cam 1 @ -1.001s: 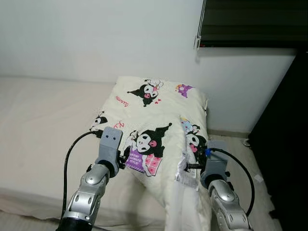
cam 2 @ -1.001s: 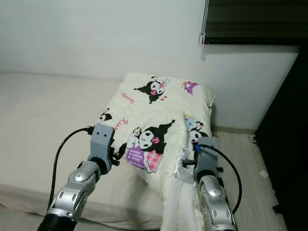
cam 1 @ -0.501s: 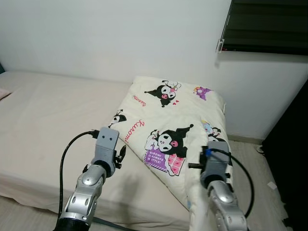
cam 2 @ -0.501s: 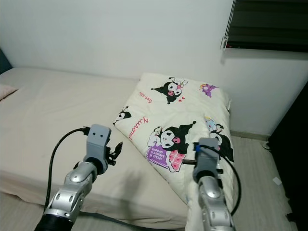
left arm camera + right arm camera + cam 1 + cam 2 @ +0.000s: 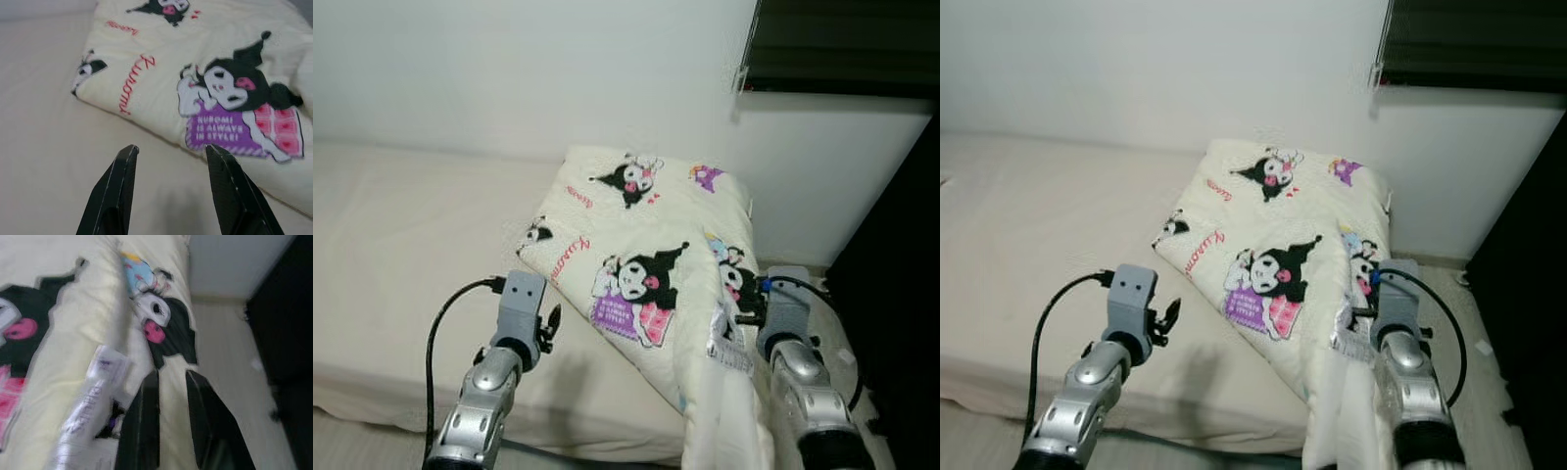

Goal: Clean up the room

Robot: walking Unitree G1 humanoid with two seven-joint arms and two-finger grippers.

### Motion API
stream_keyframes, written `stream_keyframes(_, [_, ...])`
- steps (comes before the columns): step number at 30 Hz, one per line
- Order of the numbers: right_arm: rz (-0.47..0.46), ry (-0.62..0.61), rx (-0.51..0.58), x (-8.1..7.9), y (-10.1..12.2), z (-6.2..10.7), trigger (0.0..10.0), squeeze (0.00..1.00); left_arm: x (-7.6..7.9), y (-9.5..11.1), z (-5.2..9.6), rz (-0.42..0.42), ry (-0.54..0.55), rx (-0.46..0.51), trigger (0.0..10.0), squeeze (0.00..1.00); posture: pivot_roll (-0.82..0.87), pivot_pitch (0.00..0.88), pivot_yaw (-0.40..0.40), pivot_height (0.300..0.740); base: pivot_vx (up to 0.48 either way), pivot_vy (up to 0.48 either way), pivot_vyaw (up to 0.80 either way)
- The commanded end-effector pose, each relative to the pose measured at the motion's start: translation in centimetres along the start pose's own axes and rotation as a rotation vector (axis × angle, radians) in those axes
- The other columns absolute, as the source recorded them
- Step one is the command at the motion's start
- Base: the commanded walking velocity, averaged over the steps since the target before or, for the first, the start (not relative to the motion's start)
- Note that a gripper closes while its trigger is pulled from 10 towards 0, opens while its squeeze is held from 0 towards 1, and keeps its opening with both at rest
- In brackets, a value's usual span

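Cream fabric printed with black cartoon characters forms the blanket (image 5: 641,250), which lies at frame centre across the right end of the bed (image 5: 401,245) and hangs off its lower-right edge. Left gripper (image 5: 168,161): fingers spread wide, holding nothing, above bare mattress just beside the blanket's near edge. Right gripper (image 5: 171,382): fingers narrow, holding nothing, above the blanket beside the white care label (image 5: 90,396).

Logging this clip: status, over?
Left gripper open, hovering over the mattress beside the blanket. Right gripper empty, hovering over the blanket at the bed's edge. Nothing in the way.
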State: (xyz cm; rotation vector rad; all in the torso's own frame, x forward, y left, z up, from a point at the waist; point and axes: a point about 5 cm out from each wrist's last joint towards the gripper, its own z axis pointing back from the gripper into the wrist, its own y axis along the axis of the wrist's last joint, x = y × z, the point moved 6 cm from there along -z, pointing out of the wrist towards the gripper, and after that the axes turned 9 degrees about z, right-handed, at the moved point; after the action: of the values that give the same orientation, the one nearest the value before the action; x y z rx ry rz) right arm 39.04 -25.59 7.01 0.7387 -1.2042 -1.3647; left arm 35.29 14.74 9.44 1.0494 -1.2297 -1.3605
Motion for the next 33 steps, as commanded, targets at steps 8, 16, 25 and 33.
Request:
stream_keyframes(8, [-0.09,0.032,-0.044,-0.2,-0.5,-1.2,10.0,1.0,-2.1,2.7,1.9,-0.097,-0.032,0.052,10.0,0.0,0.09,0.324,-0.054,0.74,0.0,0.0,0.0])
stream_keyframes(16, [-0.139,0.114,0.015,-1.6,1.1,-1.7,10.0,1.0,-2.1,5.7,3.6,-0.145,-0.043,0.139,10.0,0.0,0.16,0.378,-0.06,0.74,0.0,0.0,0.0])
stream_keyframes(25, [-0.273,0.14,0.008,-2.4,0.4,-1.7,10.0,1.0,-1.1,6.8,5.6,-0.165,-0.096,0.152,10.0,0.0,0.22,0.391,-0.05,0.74,0.0,0.0,0.0])
stream_keyframes(33, [-0.315,0.026,-0.094,-0.5,-2.0,-1.5,10.0,0.18,-0.5,7.1,6.1,-0.156,-0.139,0.138,10.0,0.0,0.24,0.392,-0.03,0.74,0.0,0.0,0.0])
